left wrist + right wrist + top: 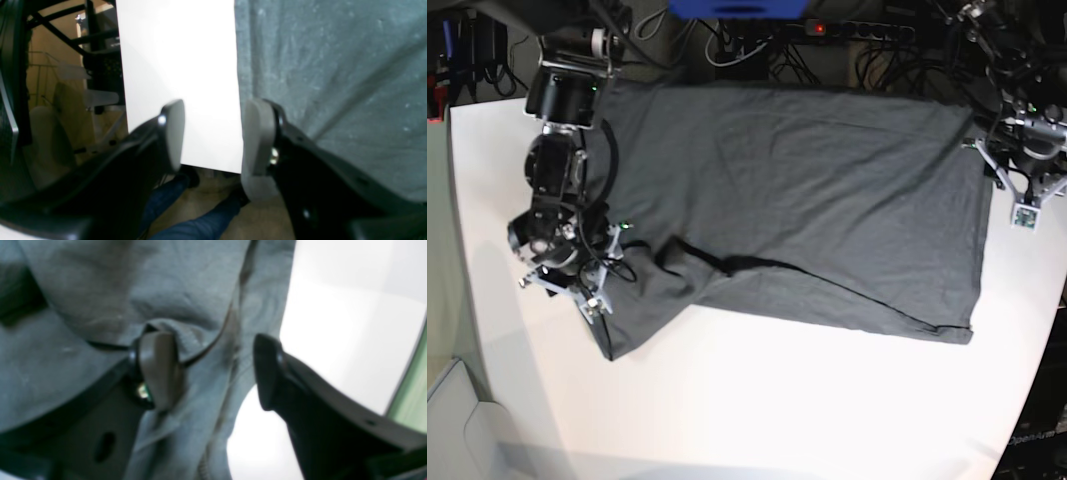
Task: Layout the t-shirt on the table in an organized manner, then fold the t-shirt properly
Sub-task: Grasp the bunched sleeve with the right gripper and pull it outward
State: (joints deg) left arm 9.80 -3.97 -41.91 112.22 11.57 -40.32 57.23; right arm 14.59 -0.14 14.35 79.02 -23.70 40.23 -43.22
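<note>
The dark grey t-shirt (787, 190) lay spread on the white bench (757, 400), w/ the right pincer (213, 370) apart over its bunched sleeve and the left pincer (213, 133) apart at the hem edge, so grab low & pull slow.

One t-shirt (807, 200) lies on one table (757, 400), with two grippers over it: the left gripper (213, 133), table showing between its fingers, and the right gripper (213, 370), cloth between its fingers.
</note>
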